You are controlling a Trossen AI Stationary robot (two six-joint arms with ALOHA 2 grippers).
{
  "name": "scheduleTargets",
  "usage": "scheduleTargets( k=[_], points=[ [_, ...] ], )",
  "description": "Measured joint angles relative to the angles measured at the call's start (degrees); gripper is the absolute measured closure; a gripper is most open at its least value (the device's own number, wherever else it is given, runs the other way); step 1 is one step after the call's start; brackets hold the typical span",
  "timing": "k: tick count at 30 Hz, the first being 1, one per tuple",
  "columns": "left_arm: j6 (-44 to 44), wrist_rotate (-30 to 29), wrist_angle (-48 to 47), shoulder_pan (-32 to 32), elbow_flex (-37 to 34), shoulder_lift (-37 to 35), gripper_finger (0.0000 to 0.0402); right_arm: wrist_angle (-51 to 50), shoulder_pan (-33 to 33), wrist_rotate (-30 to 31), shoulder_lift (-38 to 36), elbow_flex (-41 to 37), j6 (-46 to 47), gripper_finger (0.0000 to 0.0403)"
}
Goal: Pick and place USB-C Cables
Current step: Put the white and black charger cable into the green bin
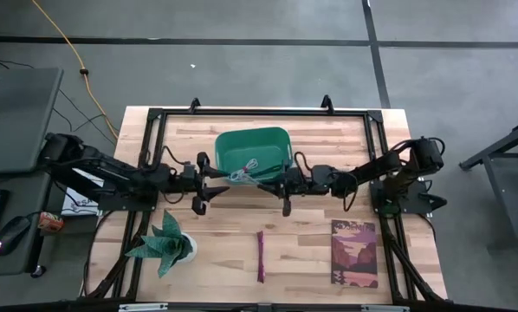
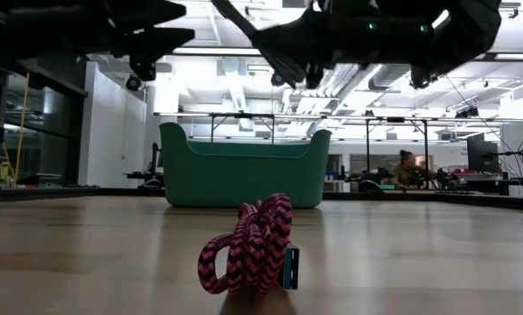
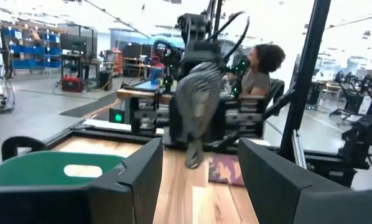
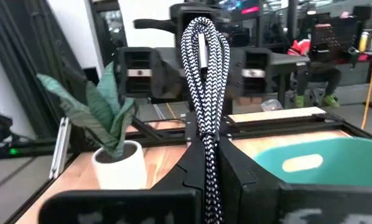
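Note:
My right gripper (image 1: pixel 275 184) hovers at the green bin's (image 1: pixel 276 139) near rim, shut on a grey black-and-white braided cable bundle (image 4: pixel 204 74). My left gripper (image 3: pixel 198 186) faces it from the table's left, open, with the bundle's loop end (image 3: pixel 195 102) just ahead of its fingers and untouched. A maroon cable bundle (image 1: pixel 261 256) lies flat on the table nearer the near edge, and fills the foreground of the low view (image 2: pixel 253 254). No green cable is in view. My right gripper pinches the grey bundle between its two fingers near the bundle's back end (image 4: pixel 206 149), coming level from the table's right. The bundle lies along the fingers. Its loop end (image 4: pixel 204 34) sticks out past the fingertips toward the left arm, lifted clear of the table.
A potted plant (image 1: pixel 168 244) stands near the table's left near corner, and a book (image 1: pixel 354 253) lies flat near the right near corner. The black frame rails (image 1: pixel 259 113) run around the table. A person sits in the room beyond (image 3: pixel 260 65).

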Motion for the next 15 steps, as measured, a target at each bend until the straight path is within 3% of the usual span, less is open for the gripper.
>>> scheduleTargets(
  k=[8,15],
  points=[
    [2.0,-0.1,15.7,0.0,0.4,11.4,0.0187,-1.5,2.2,0.5,0.0,3.5,-2.2,0.04],
    [4.9,0.4,17.3,-0.7,6.2,18.6,0.0141,-2.6,2.8,5.9,0.0,3.8,-2.1,0.04]
  ],
)
